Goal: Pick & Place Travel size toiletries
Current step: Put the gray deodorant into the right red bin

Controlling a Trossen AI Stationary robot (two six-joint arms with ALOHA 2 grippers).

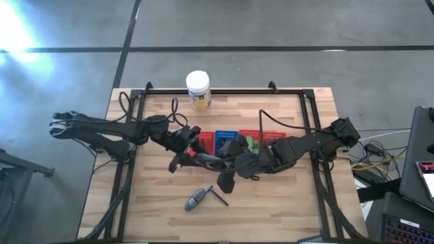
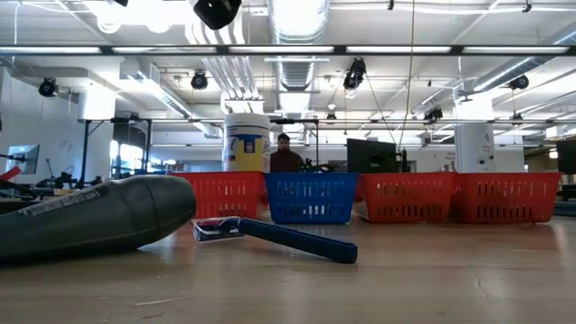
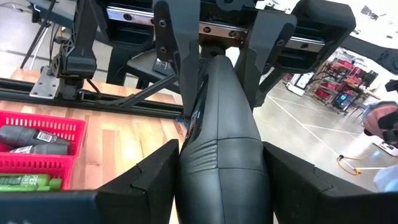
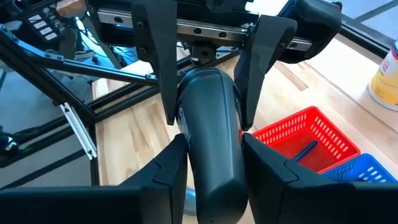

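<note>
One black flat tube (image 3: 217, 155) is between both grippers above the table's middle (image 1: 209, 159), lifted clear. My left gripper (image 1: 188, 152) is opening at one end and my right gripper (image 1: 229, 175) is shut on the other, facing each other. A grey oval bottle (image 1: 195, 200) lies on its side on the wood near the near edge, with a thin dark stick (image 1: 218, 196) beside it; the low view shows both, the bottle (image 2: 90, 220) and the stick (image 2: 288, 239). More toiletries lie in a red basket (image 3: 37, 134). My left gripper is letting go of the black tube between its two fingers (image 3: 149, 180) on a wide part (image 3: 217, 186); the tube runs straight out along the fingers toward the other gripper, clear of the table. My right gripper pinches the same tube (image 4: 214, 168) between its two fingers (image 4: 168, 174), coming from the opposite end; the tube lies along the fingers and is lifted clear.
A row of mesh baskets, red (image 1: 203, 140), blue (image 1: 224, 142), red and red (image 1: 270, 139), stands across the table's middle just beyond the grippers. A white jar with a yellow label (image 1: 198, 89) stands at the far edge. A person (image 2: 285, 155) shows beyond the table.
</note>
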